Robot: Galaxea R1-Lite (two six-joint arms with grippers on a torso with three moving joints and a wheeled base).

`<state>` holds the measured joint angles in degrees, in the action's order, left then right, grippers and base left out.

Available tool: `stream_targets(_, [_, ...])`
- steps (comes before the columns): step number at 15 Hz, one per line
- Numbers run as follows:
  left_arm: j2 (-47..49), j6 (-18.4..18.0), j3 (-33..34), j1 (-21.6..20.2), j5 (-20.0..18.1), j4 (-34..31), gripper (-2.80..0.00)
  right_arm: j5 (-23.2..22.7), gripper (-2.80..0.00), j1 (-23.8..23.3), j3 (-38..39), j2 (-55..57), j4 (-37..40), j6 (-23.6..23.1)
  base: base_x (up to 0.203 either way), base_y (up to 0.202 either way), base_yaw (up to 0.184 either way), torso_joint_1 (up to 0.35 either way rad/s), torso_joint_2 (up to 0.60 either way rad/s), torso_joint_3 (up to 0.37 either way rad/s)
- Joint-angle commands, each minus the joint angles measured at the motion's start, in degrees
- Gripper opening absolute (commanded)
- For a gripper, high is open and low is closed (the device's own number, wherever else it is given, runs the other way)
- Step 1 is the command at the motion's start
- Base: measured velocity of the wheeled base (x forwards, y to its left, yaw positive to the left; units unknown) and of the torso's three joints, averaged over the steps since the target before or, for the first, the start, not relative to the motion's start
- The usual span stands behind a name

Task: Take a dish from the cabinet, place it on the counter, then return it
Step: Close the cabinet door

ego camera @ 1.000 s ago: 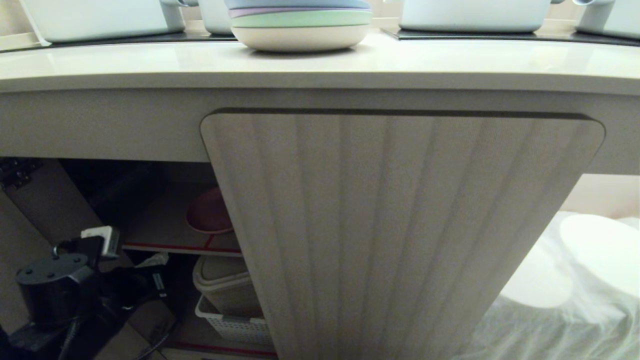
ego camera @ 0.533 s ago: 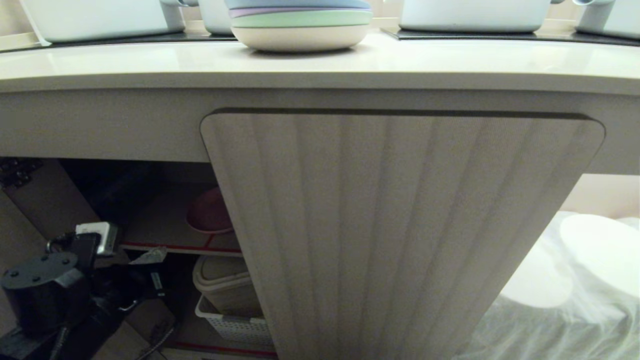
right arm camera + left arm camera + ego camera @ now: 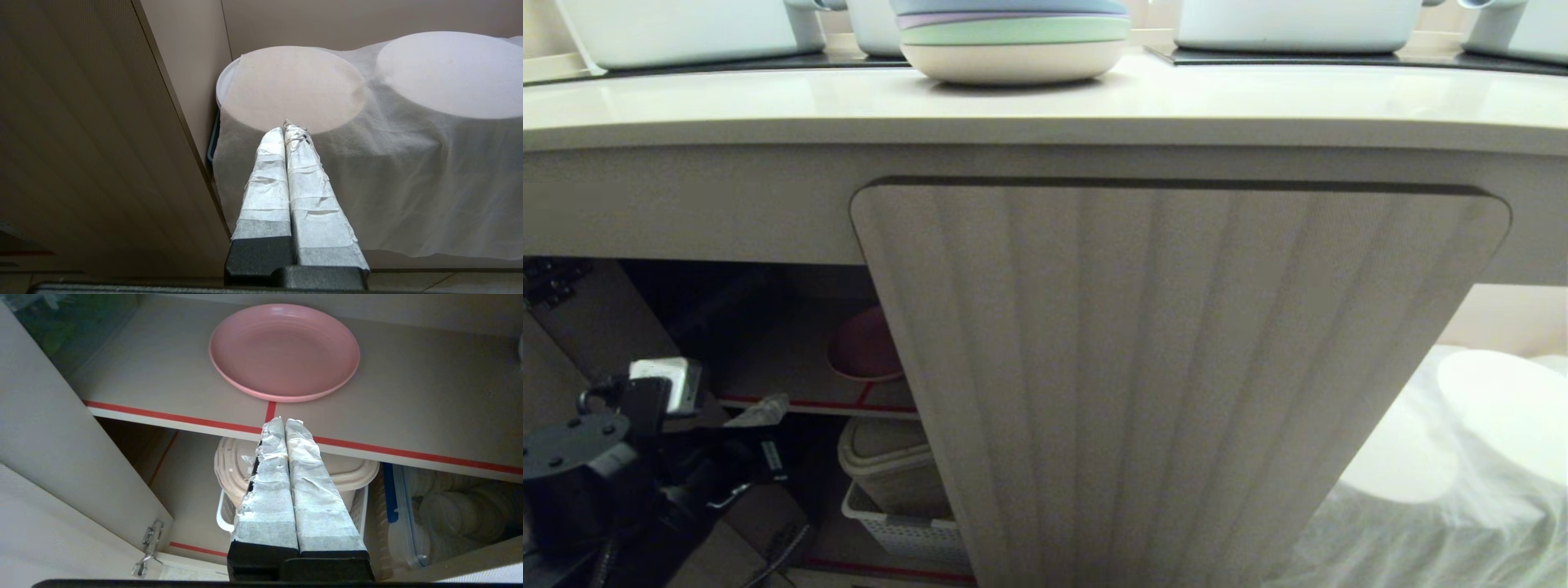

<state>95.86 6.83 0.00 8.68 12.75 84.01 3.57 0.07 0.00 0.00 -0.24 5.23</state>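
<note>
The pink dish (image 3: 284, 351) lies flat on the cabinet's upper shelf (image 3: 171, 416), just behind its red-edged front. In the head view the dish (image 3: 864, 347) peeks out from behind the shut fluted cabinet door (image 3: 1176, 367). My left gripper (image 3: 284, 421) is shut and empty. It points at the shelf edge, a little short of the dish and lower than it. In the head view my left gripper (image 3: 761, 407) is at the lower left, in front of the open compartment. My right gripper (image 3: 286, 127) is shut and empty, parked beside the shut door. Nothing pink is on the counter (image 3: 768, 98).
A stack of plates (image 3: 1013, 41) topped by a blue one and white pots (image 3: 1298, 24) stand on the counter. Under the shelf a lidded beige container (image 3: 359, 469) sits in a white basket (image 3: 898, 531) beside a clear box (image 3: 408, 522). The open left door (image 3: 49, 457) flanks the arm. Cloth-covered round things (image 3: 1486, 425) lie at right.
My left arm has risen slightly, still shut. The dish stays on the shelf. The right arm is still.
</note>
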Motion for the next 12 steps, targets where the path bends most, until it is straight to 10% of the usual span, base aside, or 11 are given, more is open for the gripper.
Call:
stream_targets(1, [-2.7, 0.0, 0.0, 0.0, 0.1, -1.3, -2.8, 0.0, -2.8, 0.0, 0.0, 0.0, 0.0, 0.0, 0.0, 0.0, 0.0, 0.0, 0.0, 0.0])
stream_targets(12, [-24.4, 0.0, 0.0, -0.2, 2.1, -23.3, -2.8, 0.0, -2.8, 0.0, 0.0, 0.0, -0.1, 0.0, 0.0, 0.0, 0.0, 0.0, 0.0, 0.0])
